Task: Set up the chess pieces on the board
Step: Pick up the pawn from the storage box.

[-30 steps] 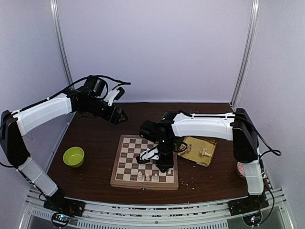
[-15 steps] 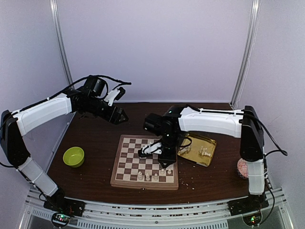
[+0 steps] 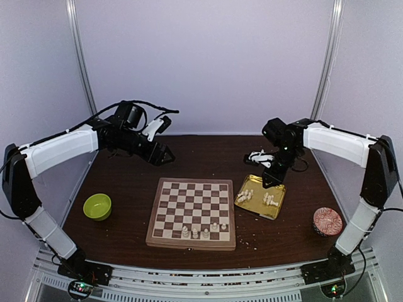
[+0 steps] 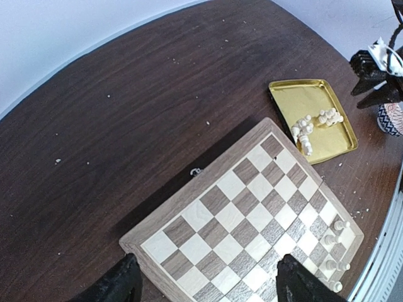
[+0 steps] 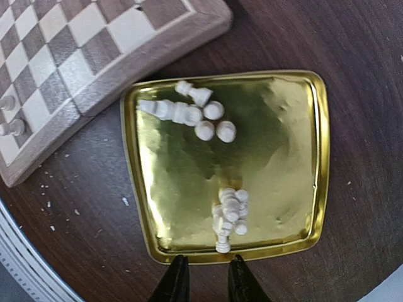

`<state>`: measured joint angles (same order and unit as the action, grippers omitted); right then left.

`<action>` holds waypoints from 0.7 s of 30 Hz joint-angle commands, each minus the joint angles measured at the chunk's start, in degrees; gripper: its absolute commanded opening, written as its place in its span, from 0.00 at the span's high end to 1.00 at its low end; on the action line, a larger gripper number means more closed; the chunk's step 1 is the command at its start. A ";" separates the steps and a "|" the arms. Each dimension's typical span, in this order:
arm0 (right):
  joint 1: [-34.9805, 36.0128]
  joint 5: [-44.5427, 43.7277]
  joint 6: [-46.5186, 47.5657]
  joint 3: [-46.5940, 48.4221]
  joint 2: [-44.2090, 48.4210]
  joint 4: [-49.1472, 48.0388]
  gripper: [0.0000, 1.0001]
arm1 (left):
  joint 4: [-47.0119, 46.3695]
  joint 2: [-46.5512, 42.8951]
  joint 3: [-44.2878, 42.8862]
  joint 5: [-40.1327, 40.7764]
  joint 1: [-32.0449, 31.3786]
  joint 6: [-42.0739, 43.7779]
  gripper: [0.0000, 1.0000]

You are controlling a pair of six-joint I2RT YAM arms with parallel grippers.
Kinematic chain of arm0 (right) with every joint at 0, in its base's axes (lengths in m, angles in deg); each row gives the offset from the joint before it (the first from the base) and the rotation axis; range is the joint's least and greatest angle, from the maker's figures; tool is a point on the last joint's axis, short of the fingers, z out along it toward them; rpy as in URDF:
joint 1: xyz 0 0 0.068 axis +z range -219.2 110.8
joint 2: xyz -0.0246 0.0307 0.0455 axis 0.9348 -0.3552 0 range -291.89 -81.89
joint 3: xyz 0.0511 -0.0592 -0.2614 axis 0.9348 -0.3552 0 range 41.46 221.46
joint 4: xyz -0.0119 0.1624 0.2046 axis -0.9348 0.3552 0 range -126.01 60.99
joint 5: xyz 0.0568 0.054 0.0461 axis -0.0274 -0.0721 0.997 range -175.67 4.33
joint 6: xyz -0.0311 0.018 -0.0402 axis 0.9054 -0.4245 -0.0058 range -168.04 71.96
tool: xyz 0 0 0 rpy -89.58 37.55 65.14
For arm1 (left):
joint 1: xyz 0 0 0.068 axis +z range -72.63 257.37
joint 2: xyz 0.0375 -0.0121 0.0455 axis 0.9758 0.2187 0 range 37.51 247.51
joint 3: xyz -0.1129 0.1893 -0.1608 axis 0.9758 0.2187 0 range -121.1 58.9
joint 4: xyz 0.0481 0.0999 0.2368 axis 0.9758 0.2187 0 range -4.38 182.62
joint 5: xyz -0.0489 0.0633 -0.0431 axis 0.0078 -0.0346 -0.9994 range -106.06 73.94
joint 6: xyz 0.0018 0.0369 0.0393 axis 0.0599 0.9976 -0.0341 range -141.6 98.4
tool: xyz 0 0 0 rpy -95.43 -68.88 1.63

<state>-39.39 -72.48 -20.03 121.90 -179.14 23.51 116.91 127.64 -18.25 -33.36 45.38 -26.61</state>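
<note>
Right gripper [image 3: 271, 178]: gone from the lower right squares of the board [image 3: 189, 204], where it hung a second ago, to a station above the upper edge of the tray [image 3: 257, 206], right of centre. Fingers a narrow gap apart, nothing between them; probably placed there to choose the next piece.

Left gripper [image 3: 165, 155]: upper left, high off the table, little changed. Fingers spread wide, empty. Its camera looks down on board and tray; apparently parked clear of the working arm.

Board: centre. Five pieces [image 3: 204, 231] upright near its bottom edge, toward the right corner; all other squares bare.

Tray: just right of the board. Two heaps of loose pieces [image 5: 195, 114] lying on their sides, one toward the board, one near the right fingertips.

Bowl [image 3: 97, 206]: green, lower left, well apart from the board.
</note>
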 commanded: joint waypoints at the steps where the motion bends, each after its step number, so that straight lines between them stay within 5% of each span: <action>1: -4.53 -2.94 -1.54 -3.62 1.67 -6.82 0.79 | -2.55 1.44 0.33 -1.02 -0.44 0.95 0.25; 21: -5.99 -9.67 -0.43 -5.04 -8.06 -8.33 0.81 | -1.85 2.75 -0.22 -0.81 -1.38 0.96 0.25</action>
<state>-45.23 -81.49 -20.95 116.57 -186.36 14.77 116.93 129.59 -18.25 -33.67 44.35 -26.42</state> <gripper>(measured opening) 0.191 0.750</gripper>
